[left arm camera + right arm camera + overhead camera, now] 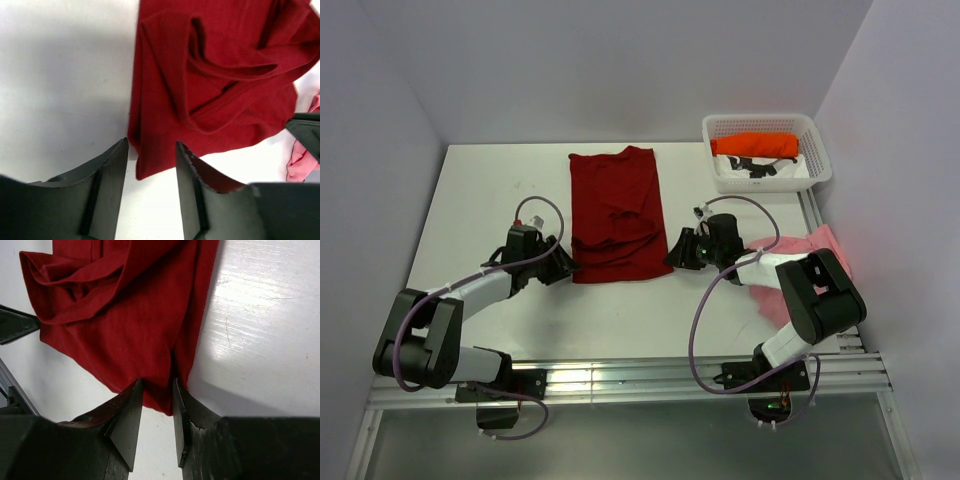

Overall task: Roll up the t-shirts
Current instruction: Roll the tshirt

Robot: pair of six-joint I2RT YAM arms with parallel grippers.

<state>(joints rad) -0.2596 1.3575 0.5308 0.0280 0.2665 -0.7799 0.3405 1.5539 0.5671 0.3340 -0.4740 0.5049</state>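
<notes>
1. Shows the dark red t-shirt flat on the white table, folded into a long narrow strip running away from the arms. Probably laid so to offer 1 short near hem to roll from.
2. Puts the left gripper at the near left corner of that hem, jaws apart and straddling the corner, with bare table showing in the gap. Not pinching yet.
3. Puts the right gripper at the near right corner, jaws drawn narrow with cloth filling the gap. Cannot tell whether pinched firmly or only brushed.
4. Points to a matched 2-corner hold, meant to lift the hem evenly and turn it over without skewing the roll.
5. Shows the pink t-shirt crumpled at the right edge, partly under the right arm and apart from the red one, presumably waiting its turn.
6. Shows the orange t-shirt in the white lattice basket at the far right corner, clear of the working area.
7. Judges rolling not begun: no turn in the near hem, only loose folds mid-strip.
</notes>
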